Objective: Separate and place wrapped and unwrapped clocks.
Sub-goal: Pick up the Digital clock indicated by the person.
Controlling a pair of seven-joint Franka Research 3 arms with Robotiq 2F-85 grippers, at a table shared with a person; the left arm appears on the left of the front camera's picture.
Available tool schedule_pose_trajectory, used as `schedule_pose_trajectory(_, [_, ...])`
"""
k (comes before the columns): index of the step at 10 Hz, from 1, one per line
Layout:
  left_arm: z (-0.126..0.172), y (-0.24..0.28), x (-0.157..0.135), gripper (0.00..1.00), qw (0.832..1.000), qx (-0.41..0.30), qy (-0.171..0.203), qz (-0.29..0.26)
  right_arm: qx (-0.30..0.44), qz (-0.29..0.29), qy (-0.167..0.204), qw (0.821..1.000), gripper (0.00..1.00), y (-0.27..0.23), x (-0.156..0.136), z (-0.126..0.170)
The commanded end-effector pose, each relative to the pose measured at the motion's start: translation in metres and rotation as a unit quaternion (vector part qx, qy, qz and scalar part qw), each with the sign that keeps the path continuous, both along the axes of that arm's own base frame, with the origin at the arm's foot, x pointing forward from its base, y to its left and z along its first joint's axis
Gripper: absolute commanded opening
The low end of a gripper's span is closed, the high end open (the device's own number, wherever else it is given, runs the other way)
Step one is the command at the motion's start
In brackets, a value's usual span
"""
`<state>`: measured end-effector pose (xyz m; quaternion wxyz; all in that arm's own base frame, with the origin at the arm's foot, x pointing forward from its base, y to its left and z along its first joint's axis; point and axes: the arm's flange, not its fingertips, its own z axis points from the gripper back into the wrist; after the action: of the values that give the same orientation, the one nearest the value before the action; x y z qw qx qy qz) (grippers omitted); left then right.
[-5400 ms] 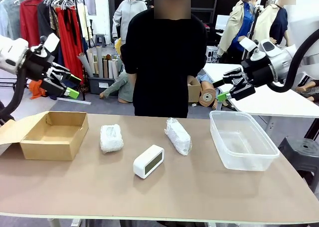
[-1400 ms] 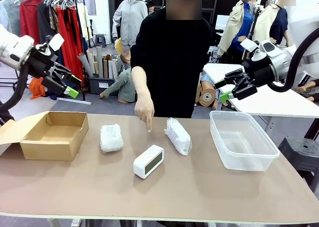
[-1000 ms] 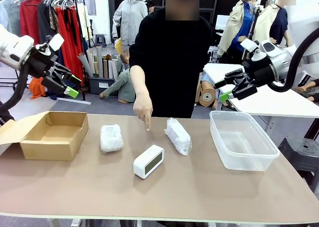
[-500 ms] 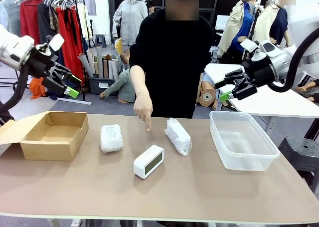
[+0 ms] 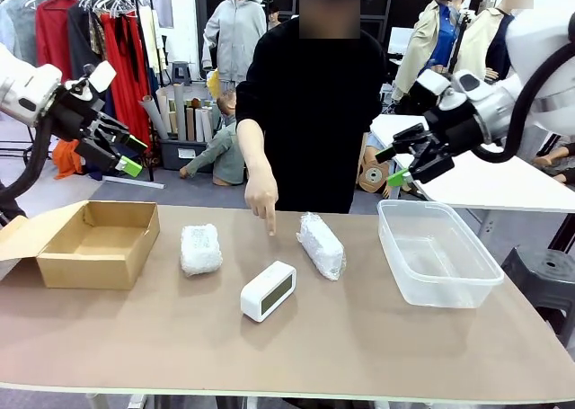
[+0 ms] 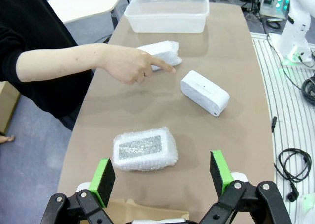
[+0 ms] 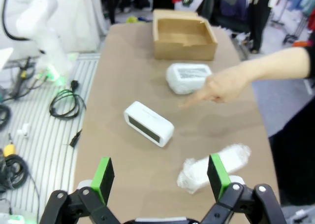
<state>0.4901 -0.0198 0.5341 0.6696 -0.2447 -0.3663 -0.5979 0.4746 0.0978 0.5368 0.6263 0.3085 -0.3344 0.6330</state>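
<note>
Our left gripper (image 5: 133, 155) hung high over the left end of the table (image 5: 359, 346), above the open cardboard box (image 5: 85, 271). Its jaws were spread wide and held nothing. In the left wrist view the left wrapped clock (image 5: 200, 249) lay on the table below the gap between the green pads (image 6: 103, 177), well clear of them.

That bundle sat just right of the box. Next came the bare clock (image 5: 268, 290), white with a dark screen, lying nearer our side and apart from both bundles. The person's hand (image 5: 261, 198) reached over the far edge, its forefinger pointing down just beyond the bare clock. It touched nothing that we could see.

The right wrapped clock (image 5: 321, 244) lay at a slant right of the hand. Further right stood the clear plastic tub (image 5: 449, 294).

Our right gripper (image 5: 391, 166) hung in the air above the tub's far left corner, its jaws likewise wide apart and bare. In the right wrist view the right wrapped clock showed far below, beside one pad, and the bare clock lay beyond it.
</note>
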Motion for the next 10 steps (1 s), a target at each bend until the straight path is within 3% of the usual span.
schedule_pose_trajectory(1, [0.000,0.000,0.000,1.00,1.000,-0.005,0.001,0.001,-0.063,0.049,0.017,0.997,1.00,0.034,-0.004,0.018])
schedule_pose_trajectory(4, [0.000,0.000,0.000,1.00,1.000,-0.005,0.001,0.001,-0.153,0.155,0.014,0.976,1.00,0.101,-0.013,0.009])
schedule_pose_trajectory(7, [0.000,0.000,0.000,1.00,1.000,-0.005,0.001,0.001,-0.259,0.232,0.015,0.938,1.00,0.166,-0.013,-0.023])
schedule_pose_trajectory(10, [0.000,0.000,0.000,1.00,1.000,-0.005,0.001,0.001,-0.311,0.249,-0.080,0.914,1.00,0.199,-0.019,-0.062])
